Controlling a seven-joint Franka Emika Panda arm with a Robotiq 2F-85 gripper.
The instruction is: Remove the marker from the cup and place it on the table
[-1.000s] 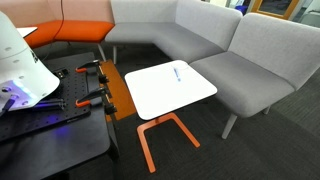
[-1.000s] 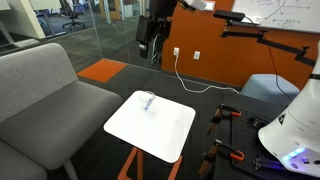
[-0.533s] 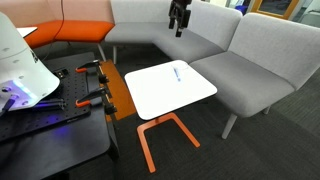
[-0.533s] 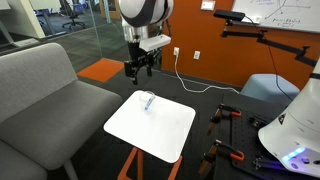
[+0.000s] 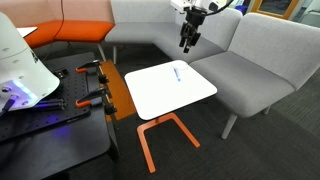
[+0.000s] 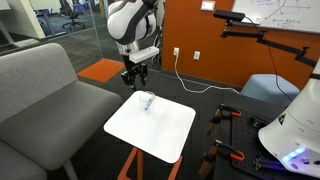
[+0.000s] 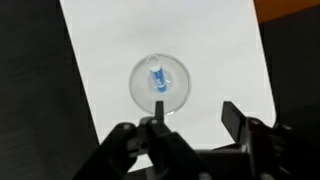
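The blue marker stands in a clear cup on the white table. In both exterior views the cup with the marker sits near the far edge of the white table. My gripper is open and empty, hanging above the table a little to one side of the cup. Its left finger overlaps the cup's rim in the wrist view. In both exterior views the gripper is well above the cup.
A grey sofa wraps round the table. A black workbench with orange clamps stands beside it. The table's orange tube frame reaches the dark floor.
The arm has come down and swung in from above toward the table. The gripper now hangs nearer the cup. The cup and marker have not moved.
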